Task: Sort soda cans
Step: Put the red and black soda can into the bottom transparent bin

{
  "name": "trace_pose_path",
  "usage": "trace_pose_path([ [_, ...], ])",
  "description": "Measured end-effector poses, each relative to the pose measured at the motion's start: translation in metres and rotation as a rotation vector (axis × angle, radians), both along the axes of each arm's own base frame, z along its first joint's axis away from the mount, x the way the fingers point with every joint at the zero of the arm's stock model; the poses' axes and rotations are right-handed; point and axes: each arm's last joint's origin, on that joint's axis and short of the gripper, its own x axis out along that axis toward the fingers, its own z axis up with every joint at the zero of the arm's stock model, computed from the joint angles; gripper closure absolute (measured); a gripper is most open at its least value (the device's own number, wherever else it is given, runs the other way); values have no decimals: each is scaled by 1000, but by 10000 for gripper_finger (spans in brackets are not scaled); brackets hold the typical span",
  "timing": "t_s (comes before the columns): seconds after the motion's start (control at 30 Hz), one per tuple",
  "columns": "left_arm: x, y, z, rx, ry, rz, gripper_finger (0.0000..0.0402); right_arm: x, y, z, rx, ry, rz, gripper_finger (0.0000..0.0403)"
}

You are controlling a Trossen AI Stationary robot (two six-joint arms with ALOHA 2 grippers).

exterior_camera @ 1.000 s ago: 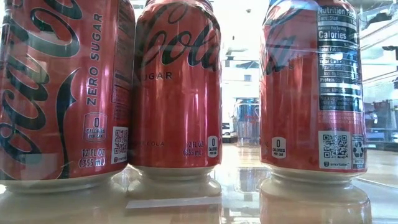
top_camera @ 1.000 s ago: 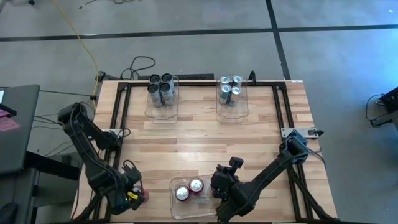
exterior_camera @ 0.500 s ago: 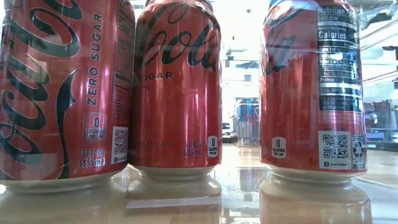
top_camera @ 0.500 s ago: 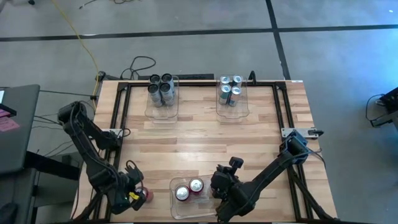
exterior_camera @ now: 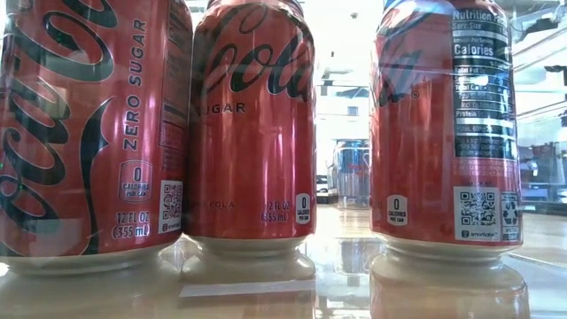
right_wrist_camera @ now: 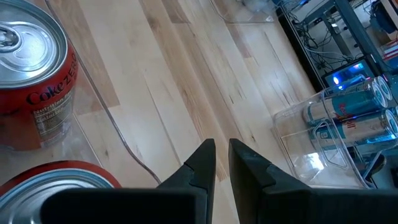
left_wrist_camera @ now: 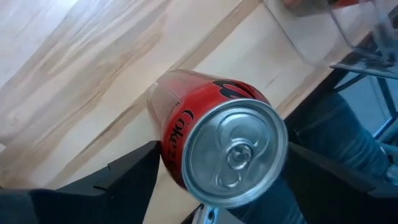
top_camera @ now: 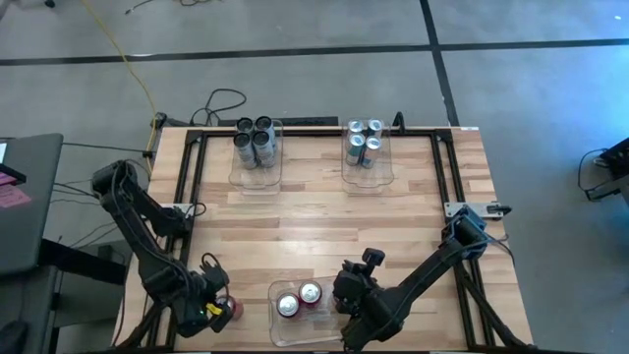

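Sorting looks nearly done: far bins [top_camera: 257,169] full, two red cans [top_camera: 298,299] binned. My left end effector [top_camera: 218,308] holds the last can [left_wrist_camera: 217,146]; right end effector [right_wrist_camera: 222,163] narrow.

Upright red soda cans [exterior_camera: 252,124], silver-topped

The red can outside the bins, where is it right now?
In the high view, the red can sits at the table's near left corner, between the left gripper's fingers, just left of the near bin.
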Motion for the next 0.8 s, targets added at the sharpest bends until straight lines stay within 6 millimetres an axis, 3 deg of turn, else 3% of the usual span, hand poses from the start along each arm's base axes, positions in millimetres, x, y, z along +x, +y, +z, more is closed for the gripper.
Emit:
trace_pose_path([
  [0.23, -1, 1, -3, 20, 19, -10, 16, 0, 0, 0, 2, -3, -1, 339],
  [0.33, 0, 2, -4, 20, 20, -4, 6, 0, 0, 0, 3, -4, -1, 339],
  [0.57, 6, 9, -4, 51, 16, -13, 38, 0, 0, 0, 5, -7, -4, 339],
  [0.8, 10, 11, -2, 28, 39, -38, 119, -4, 1, 1, -22, -22, -12, 339],
])
